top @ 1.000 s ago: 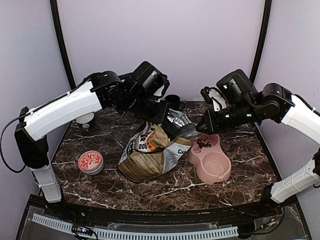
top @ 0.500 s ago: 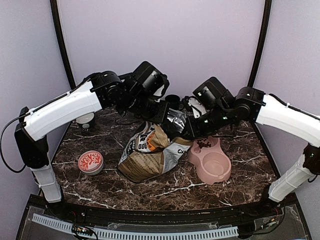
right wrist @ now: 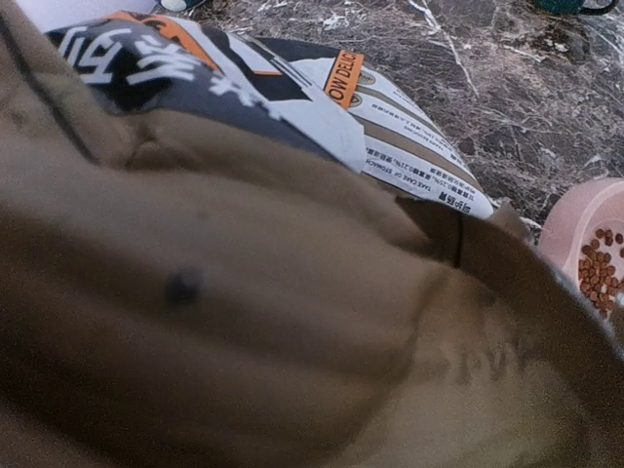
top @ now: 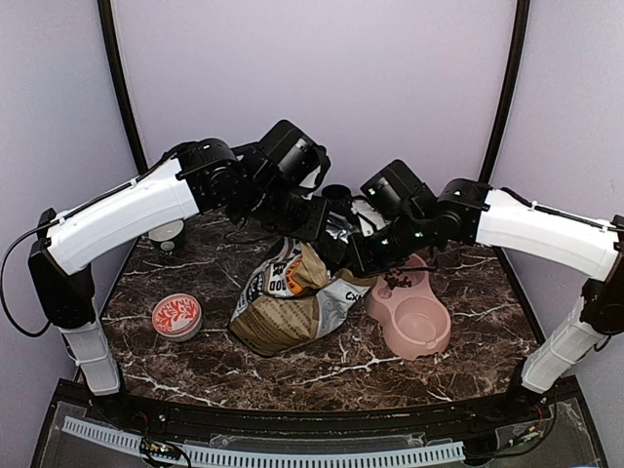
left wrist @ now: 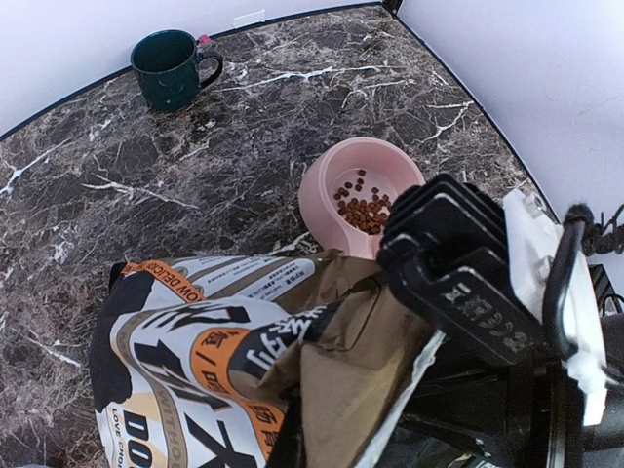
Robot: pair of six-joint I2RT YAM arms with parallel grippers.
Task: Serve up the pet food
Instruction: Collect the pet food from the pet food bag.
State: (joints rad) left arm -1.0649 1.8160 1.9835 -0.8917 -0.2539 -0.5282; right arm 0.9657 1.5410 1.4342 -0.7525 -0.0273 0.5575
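The pet food (top: 395, 281) is a small heap of reddish-brown kibble in the rear cup of the pink double bowl (top: 429, 331). It also shows in the left wrist view (left wrist: 363, 205) and the right wrist view (right wrist: 600, 268). My left gripper (top: 317, 222) is shut on the top edge of the tan-and-white paper bag (top: 288, 307) and holds its mouth up. My right gripper (top: 353, 255) is pushed into the bag's open mouth, its fingers hidden by paper. Its black body (left wrist: 463, 283) fills the right of the left wrist view. The right wrist view is filled by blurred tan bag paper (right wrist: 292, 322).
A dark green mug (left wrist: 171, 80) stands at the back of the marble table (top: 322, 375). A red-and-white round tin (top: 176, 316) sits at the front left and a small white cup (top: 168, 234) at the back left. The bowl's front cup holds nothing.
My right arm has swung left from above the pink bowl to the bag's mouth. The grey object at its tip is no longer visible. The left arm and bag have not moved.
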